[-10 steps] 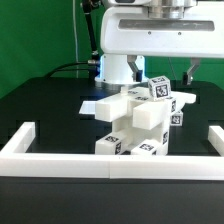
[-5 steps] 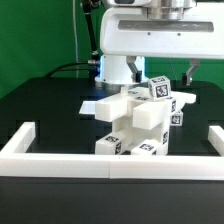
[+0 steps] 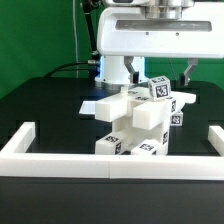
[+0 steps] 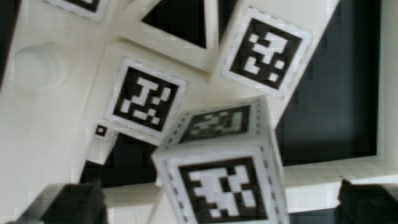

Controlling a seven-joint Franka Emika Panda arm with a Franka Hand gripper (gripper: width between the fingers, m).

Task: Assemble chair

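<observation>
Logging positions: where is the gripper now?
In the exterior view, the gripper hangs open over the topmost tagged block of the chair, slightly toward that view's right of centre.

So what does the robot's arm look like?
The arm is smooth, shiny white with rounded corners, and darker grey at the top. Its end effector has two thin grey fingers with black tips. No markings show on it.

White rail (image 3: 60,164) (low, U-shaped) on black table (image 3: 40,112).
</observation>
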